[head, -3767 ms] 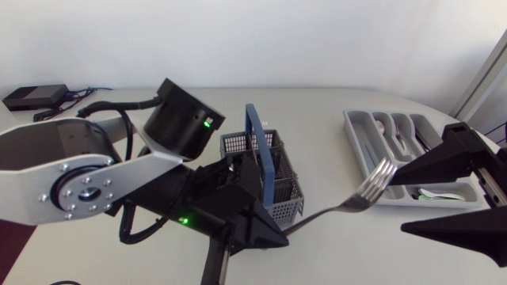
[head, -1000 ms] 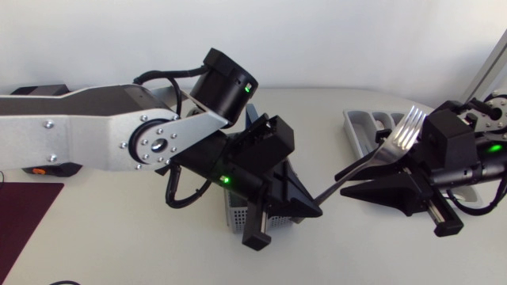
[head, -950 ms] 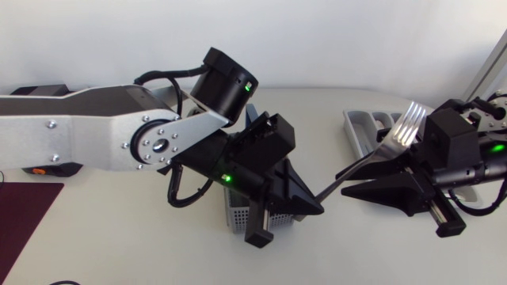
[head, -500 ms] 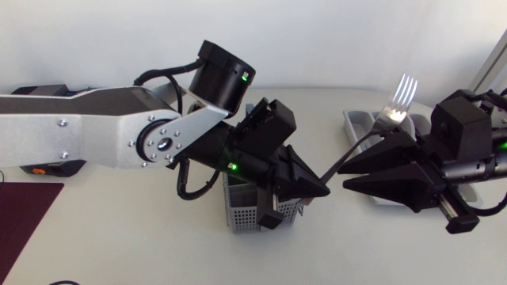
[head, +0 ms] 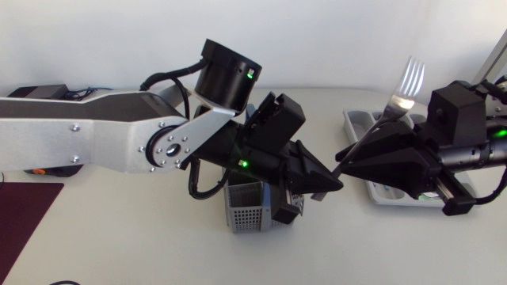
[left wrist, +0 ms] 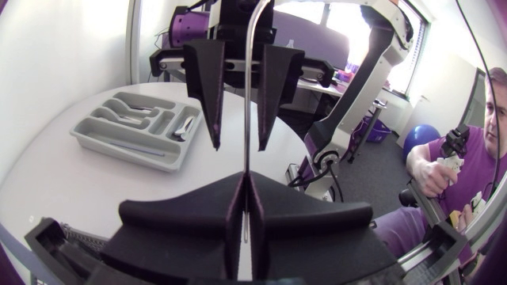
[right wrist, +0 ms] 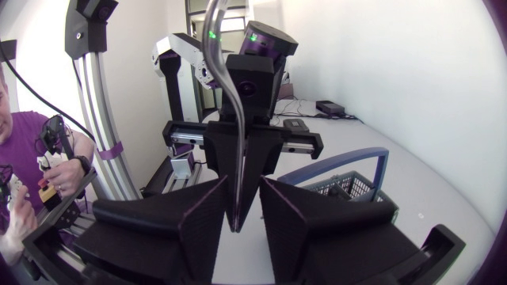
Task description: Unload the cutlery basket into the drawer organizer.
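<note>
One fork (head: pixel 405 83) bridges both arms between basket (head: pixel 249 212) and organizer (head: pixel 356 123). The left gripper (head: pixel 331 187) is clamped on its handle end, while the right gripper (head: pixel 343 157) stands with jaws parted either side of the shaft. Its long axis runs straight into the right jaws, tines upward.

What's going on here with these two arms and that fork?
It looks like a mid-air handover. The left gripper is shut on the handle end of a fork, near the cutlery basket. The right gripper is open around the fork's shaft, not yet clamping it. The drawer organizer, with some cutlery in it, lies by the right arm.
</note>
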